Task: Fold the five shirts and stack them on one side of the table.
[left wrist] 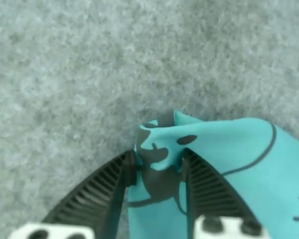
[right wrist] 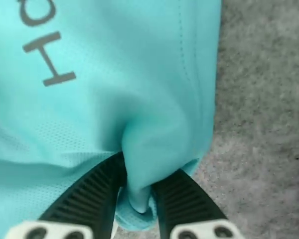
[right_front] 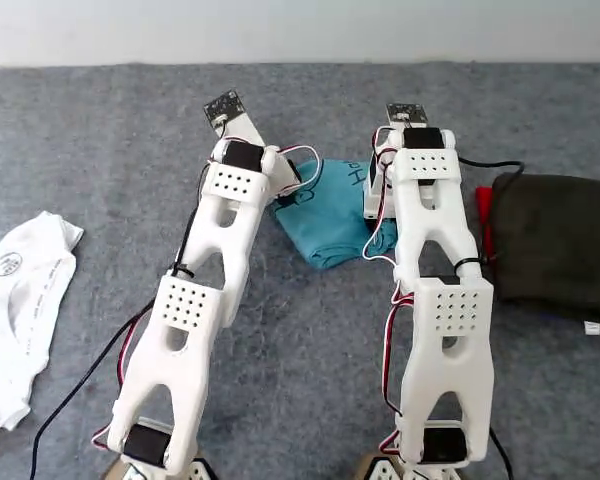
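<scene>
Grey and fuzzy, the table (right_front: 310, 345) holds a task we judge partway done: a dark shirt (right_front: 555, 245) lies apparently folded at the right, and a white shirt (right_front: 20, 300) sprawls unfolded at the left. Between them sits the teal shirt (right_front: 330, 230); our left gripper (left wrist: 157, 169) is part open around one corner, and our right gripper (right wrist: 137, 191) clamps a fold opposite.

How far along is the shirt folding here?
Looks done: dark shirt folded on the right, something red beside it. In hand: right gripper pinches the teal shirt, left gripper is still part open at its corner. Left: white shirt lying loose, unfolded, on the left.
</scene>
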